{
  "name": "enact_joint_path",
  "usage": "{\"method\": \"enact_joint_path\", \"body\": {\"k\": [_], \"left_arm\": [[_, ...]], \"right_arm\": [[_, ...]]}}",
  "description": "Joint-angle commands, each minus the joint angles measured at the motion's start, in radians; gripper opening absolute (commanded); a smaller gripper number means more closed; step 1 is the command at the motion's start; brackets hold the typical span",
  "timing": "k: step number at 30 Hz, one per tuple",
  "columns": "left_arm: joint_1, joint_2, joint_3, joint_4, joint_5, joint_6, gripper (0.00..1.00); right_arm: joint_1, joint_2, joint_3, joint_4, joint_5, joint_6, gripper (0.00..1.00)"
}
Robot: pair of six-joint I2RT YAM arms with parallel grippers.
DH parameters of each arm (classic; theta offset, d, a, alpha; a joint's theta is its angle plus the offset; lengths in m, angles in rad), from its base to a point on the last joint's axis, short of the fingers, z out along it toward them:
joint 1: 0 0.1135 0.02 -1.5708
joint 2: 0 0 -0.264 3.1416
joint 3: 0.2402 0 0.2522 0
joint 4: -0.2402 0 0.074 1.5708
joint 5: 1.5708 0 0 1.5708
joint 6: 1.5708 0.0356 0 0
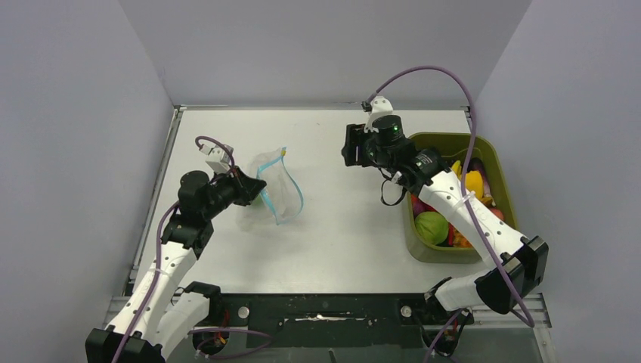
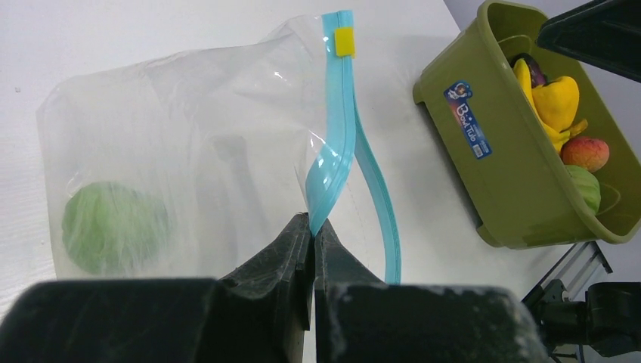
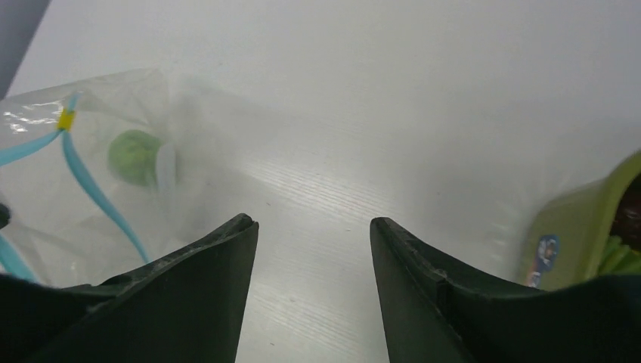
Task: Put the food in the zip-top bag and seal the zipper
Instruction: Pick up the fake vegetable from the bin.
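Observation:
The clear zip-top bag point(image 1: 274, 189) lies on the table left of centre with its mouth held open. A green vegetable point(image 2: 113, 225) sits inside it, also seen in the right wrist view point(image 3: 134, 156). My left gripper point(image 2: 314, 224) is shut on the upper blue-teal zipper strip point(image 2: 338, 136), lifting that lip; the lower strip point(image 2: 378, 204) curves along the table. The yellow zipper end point(image 2: 345, 41) is at the far corner. My right gripper point(image 3: 314, 223) is open and empty above the bare table, between the bag and the bin. More food point(image 1: 472, 184) lies in the bin.
The olive-green bin point(image 1: 425, 249) stands at the right, holding bananas, a yellow pepper point(image 2: 557, 100), a peach point(image 2: 586, 152), a green fruit point(image 1: 431, 227) and other pieces. Grey walls enclose the table on three sides. The right arm reaches over the bin's left edge.

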Motion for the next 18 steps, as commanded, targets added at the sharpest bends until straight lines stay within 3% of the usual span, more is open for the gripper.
{"method": "enact_joint_path", "body": {"k": [1, 11, 18], "left_arm": [[-0.004, -0.007, 0.027, 0.014, -0.014, 0.036, 0.0], [-0.003, -0.034, 0.016, 0.016, -0.015, 0.038, 0.0], [-0.004, -0.041, 0.013, 0.022, -0.01, 0.033, 0.0]], "right_arm": [[-0.02, -0.038, 0.041, -0.097, 0.185, -0.02, 0.55], [-0.19, -0.035, 0.084, -0.337, 0.337, 0.069, 0.51], [-0.316, -0.05, 0.059, -0.382, 0.387, 0.01, 0.51]]}}
